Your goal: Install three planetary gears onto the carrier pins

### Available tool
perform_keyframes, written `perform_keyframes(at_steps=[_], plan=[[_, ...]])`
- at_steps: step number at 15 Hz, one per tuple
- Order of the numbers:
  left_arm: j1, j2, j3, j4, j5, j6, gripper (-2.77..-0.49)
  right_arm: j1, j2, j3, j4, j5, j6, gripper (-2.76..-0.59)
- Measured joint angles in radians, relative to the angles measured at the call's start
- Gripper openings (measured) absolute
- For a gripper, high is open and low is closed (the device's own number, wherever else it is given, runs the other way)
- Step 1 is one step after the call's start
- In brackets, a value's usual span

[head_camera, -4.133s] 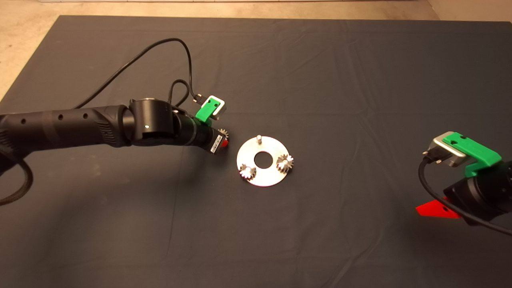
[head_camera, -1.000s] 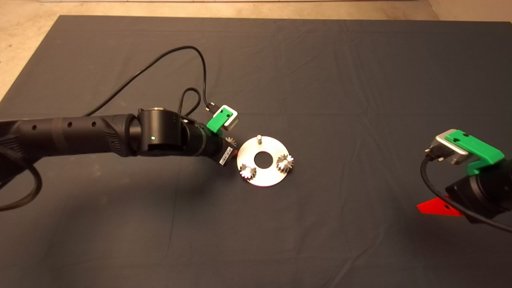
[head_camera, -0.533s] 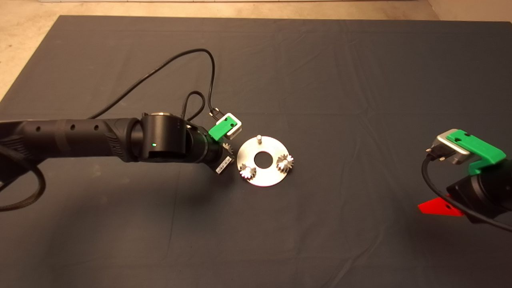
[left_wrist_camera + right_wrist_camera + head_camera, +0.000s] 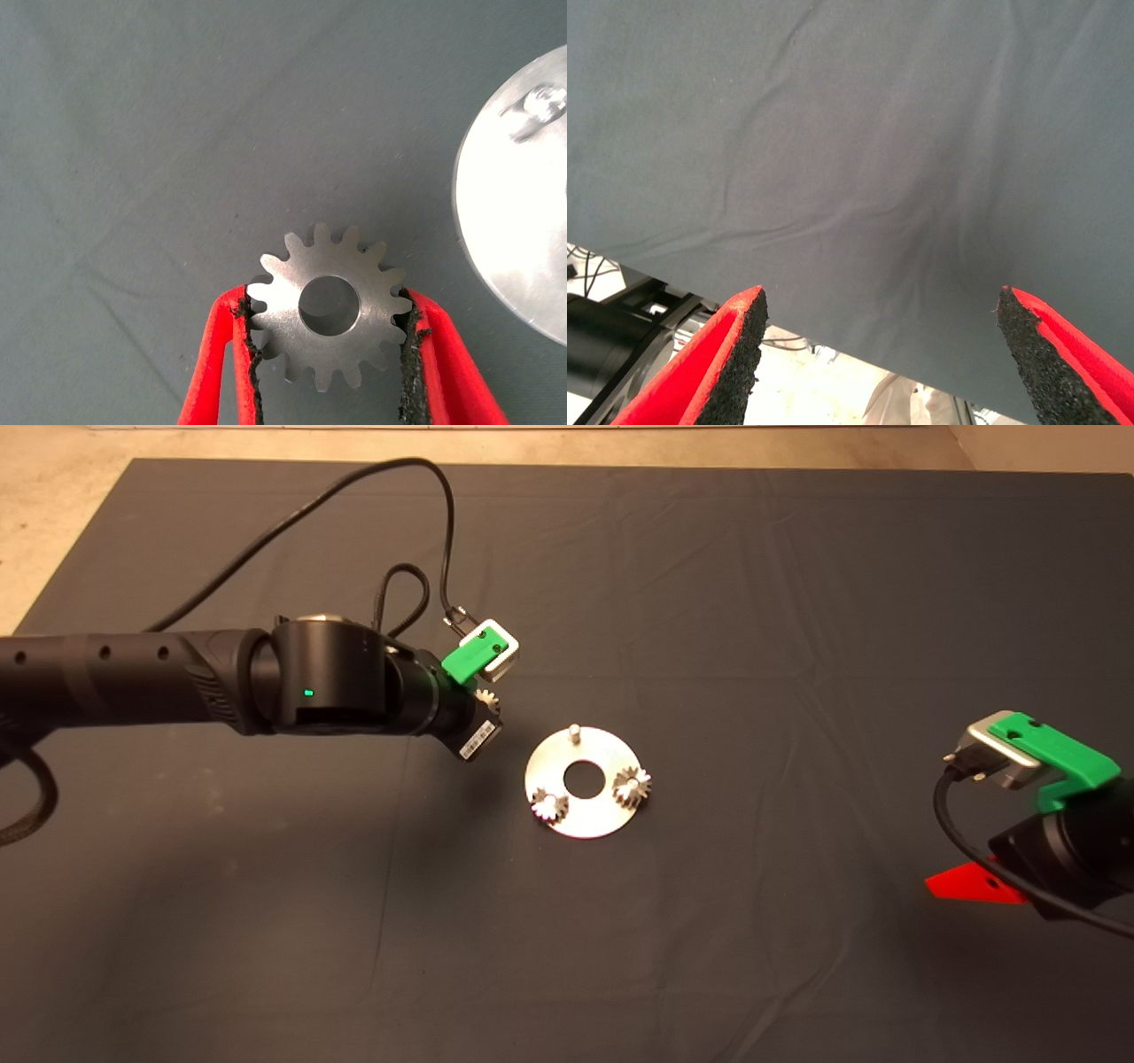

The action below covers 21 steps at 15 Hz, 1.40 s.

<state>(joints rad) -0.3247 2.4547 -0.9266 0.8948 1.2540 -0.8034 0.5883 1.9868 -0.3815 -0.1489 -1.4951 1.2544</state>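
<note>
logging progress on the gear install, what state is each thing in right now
left gripper: shut on third gear, raised beside the disc
third gear: held flat between the red fingers, not on a pin
carrier disc: flat on the mat
two seated gears: each on a pin
third pin: upright, bare
right gripper: open, parked at the mat's right edge

Dark mat [image 4: 709,921] carries a silver disc [image 4: 595,817].
</note>
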Motion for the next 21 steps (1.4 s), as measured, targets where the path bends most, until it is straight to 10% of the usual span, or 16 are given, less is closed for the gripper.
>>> perform_keyframes(at_steps=[3, 13, 21], plan=[[0.001, 0.051, 0.000, -0.001, -0.004, -0.030, -2.64, 0.000, 0.005, 0.000, 0.000, 0.000, 0.000, -1.44], [0.001, 0.069, -0.067, -0.001, -0.111, -0.068, -2.64, 0.011, 0.006, 0.000, 0.001, 0.001, 0.000, -1.44], [0.006, 0.134, -0.093, -0.001, -0.110, -0.067, -2.64, 0.013, 0.008, 0.000, 0.001, 0.003, 0.000, -1.44]])
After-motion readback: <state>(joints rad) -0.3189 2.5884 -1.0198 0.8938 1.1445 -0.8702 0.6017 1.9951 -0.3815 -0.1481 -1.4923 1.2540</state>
